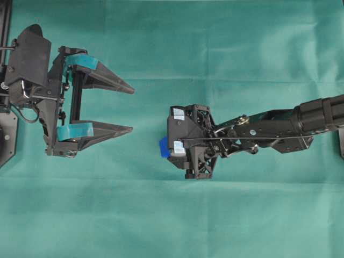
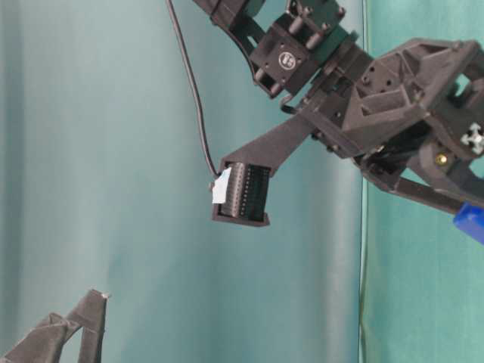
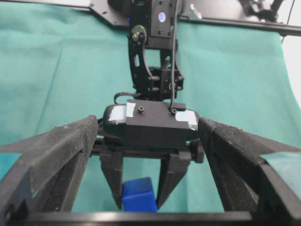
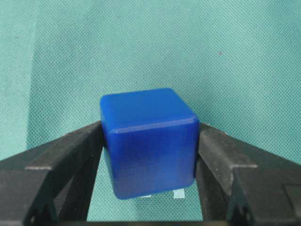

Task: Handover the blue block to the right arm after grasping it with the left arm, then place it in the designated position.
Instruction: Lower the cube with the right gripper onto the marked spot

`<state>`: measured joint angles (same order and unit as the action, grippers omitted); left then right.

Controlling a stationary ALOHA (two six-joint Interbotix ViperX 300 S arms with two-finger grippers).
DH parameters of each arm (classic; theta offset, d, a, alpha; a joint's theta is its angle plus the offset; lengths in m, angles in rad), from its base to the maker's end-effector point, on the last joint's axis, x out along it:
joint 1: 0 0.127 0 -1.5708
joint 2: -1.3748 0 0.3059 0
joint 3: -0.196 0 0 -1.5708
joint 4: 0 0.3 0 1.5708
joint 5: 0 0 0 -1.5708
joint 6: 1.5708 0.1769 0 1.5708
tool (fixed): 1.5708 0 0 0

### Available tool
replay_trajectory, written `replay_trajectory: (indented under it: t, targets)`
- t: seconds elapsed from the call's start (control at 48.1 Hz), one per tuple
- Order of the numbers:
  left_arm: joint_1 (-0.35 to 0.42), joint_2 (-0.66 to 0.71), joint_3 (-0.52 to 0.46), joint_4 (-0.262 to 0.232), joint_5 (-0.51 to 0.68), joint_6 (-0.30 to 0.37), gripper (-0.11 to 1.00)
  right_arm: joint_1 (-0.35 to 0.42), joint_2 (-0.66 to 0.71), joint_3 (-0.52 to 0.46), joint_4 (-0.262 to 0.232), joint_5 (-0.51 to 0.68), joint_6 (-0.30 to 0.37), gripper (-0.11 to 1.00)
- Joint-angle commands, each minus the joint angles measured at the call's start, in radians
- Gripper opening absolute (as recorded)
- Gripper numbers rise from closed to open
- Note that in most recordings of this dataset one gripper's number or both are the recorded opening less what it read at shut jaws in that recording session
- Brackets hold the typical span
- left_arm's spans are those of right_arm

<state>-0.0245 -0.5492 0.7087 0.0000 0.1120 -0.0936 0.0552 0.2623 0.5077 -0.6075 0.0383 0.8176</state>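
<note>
The blue block (image 4: 148,141) sits clamped between the two plain black fingers (image 4: 70,155) of my right gripper (image 4: 148,157), which points down at the green cloth. Two tiny white marks (image 4: 181,193) of the designated position peek out just beneath the block's near edge. From overhead the block (image 1: 164,147) shows at the left end of the right arm (image 1: 269,129). My left gripper (image 1: 131,109), with teal-taped fingers (image 1: 80,130), stands wide open and empty to the left, apart from the block. The left wrist view faces the held block (image 3: 138,195). I cannot tell whether the block touches the cloth.
Green cloth (image 1: 177,215) covers the whole table. The right wrist camera housing (image 3: 150,125) hangs above the block. A black frame bar (image 3: 197,19) runs along the table's far side. The left arm's base (image 1: 8,134) sits at the left edge.
</note>
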Motion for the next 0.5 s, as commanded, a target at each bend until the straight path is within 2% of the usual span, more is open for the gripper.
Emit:
replay_trajectory:
  t: [0.0, 0.478]
  targets:
    - [-0.003, -0.003, -0.026, 0.002, -0.012, -0.002, 1.00, -0.003, -0.015, -0.021, -0.003, -0.012, -0.002, 0.59]
    - [-0.003, 0.005, -0.031, 0.002, -0.011, -0.002, 1.00, -0.003, -0.018, -0.018, -0.005, -0.032, -0.006, 0.59]
